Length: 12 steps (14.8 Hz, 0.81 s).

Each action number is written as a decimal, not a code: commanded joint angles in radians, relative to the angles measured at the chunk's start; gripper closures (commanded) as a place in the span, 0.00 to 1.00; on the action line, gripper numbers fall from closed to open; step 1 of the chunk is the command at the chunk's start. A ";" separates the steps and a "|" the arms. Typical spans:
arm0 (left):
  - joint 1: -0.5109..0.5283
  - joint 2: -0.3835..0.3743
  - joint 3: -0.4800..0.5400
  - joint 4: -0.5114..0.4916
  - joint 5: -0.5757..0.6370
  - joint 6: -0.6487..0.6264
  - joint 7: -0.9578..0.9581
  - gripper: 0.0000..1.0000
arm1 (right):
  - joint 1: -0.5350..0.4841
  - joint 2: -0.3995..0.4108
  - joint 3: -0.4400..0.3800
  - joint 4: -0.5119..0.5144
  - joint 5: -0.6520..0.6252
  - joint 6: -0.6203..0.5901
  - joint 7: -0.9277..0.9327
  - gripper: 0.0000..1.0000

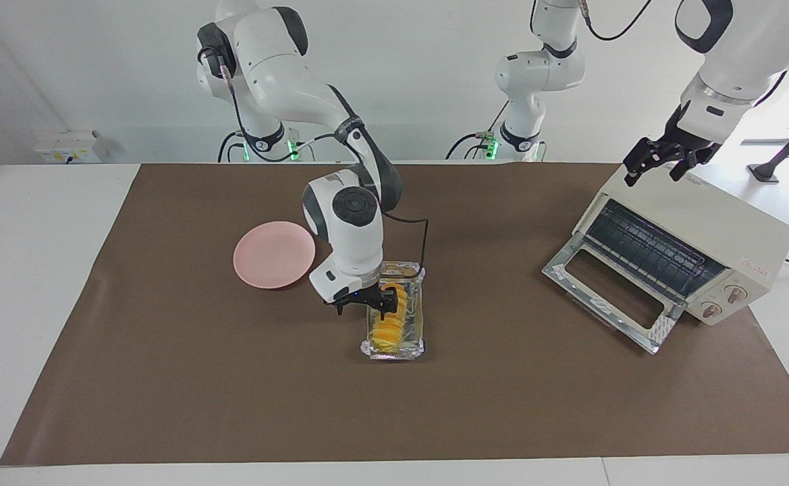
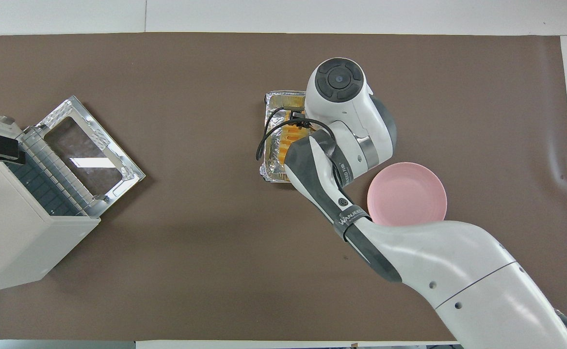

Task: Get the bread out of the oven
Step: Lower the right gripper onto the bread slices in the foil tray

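With jaws spread wide, the right gripper (image 1: pixel 362 307) is hanging over the bread (image 1: pixel 391 322) in its foil tray (image 1: pixel 395 351), seemingly to grasp it, while the left gripper (image 1: pixel 653 169), also wide, is waiting above the oven (image 1: pixel 704 233).

One word reads clearly: "WANJEEN", white capitals on the dark strap (image 2: pixel 357 219) wrapped round the right arm's forearm (image 2: pixel 424 261), just at seven o'clock of the pink plate (image 2: pixel 412 189) in the overhead view. On the oven (image 1: pixel 694 226), a small red mark (image 1: pixel 756 268) sits on the cream top, at about one o'clock of the two knobs (image 1: pixel 723 302), but its lettering is too small to make out.
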 commanded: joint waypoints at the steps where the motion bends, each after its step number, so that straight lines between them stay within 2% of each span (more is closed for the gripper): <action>1: -0.027 -0.017 0.007 -0.009 -0.016 -0.051 0.014 0.00 | -0.010 0.005 0.006 -0.013 -0.027 0.023 0.010 0.01; 4: -0.054 -0.019 0.007 -0.010 -0.016 -0.054 0.011 0.00 | -0.010 0.010 0.006 -0.020 -0.035 0.028 0.010 0.12; 5: -0.054 -0.019 0.007 -0.009 -0.016 -0.058 0.012 0.00 | -0.009 0.010 0.006 -0.022 -0.035 0.034 0.010 0.21; 10: -0.056 0.001 0.006 0.031 -0.022 -0.065 0.072 0.00 | -0.004 0.011 0.007 -0.028 -0.030 0.080 0.012 0.97; 12: -0.056 0.000 0.006 0.027 -0.024 -0.063 0.075 0.00 | -0.002 0.014 0.007 -0.030 -0.026 0.105 0.021 1.00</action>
